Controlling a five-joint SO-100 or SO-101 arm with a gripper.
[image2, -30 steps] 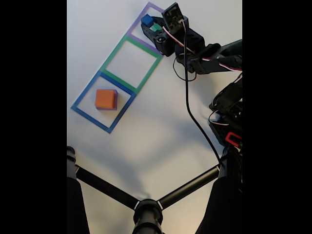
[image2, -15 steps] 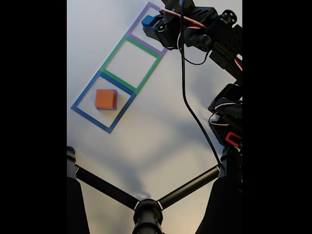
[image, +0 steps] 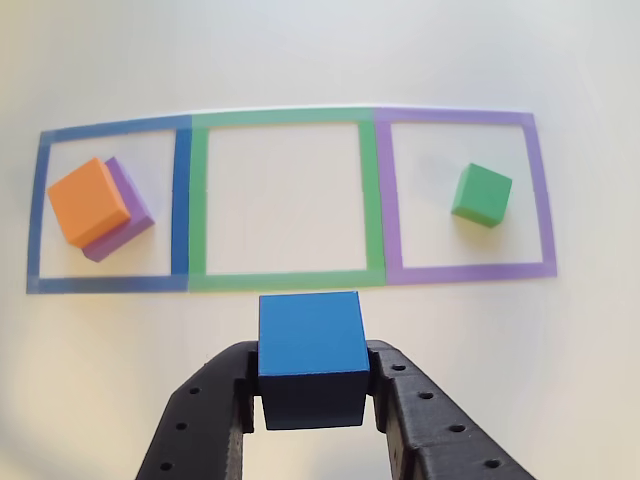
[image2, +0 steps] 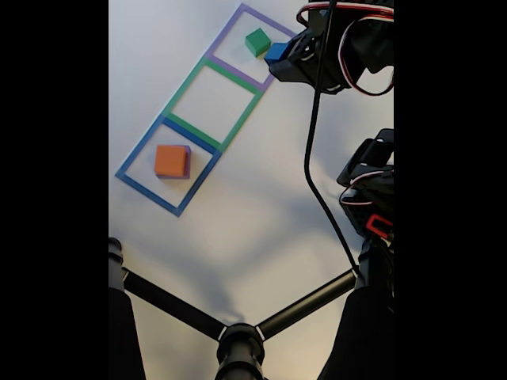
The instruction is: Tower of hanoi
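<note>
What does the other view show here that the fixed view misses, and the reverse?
The other view shows the gripper close up, both black fingers clamped on the blue cube, and the purple cube under the orange cube.

The fixed view shows the arm's black body with its cable and a black tripod in the foreground.

Both show the three taped squares, the small green cube in the purple square, and the green square empty.
</note>
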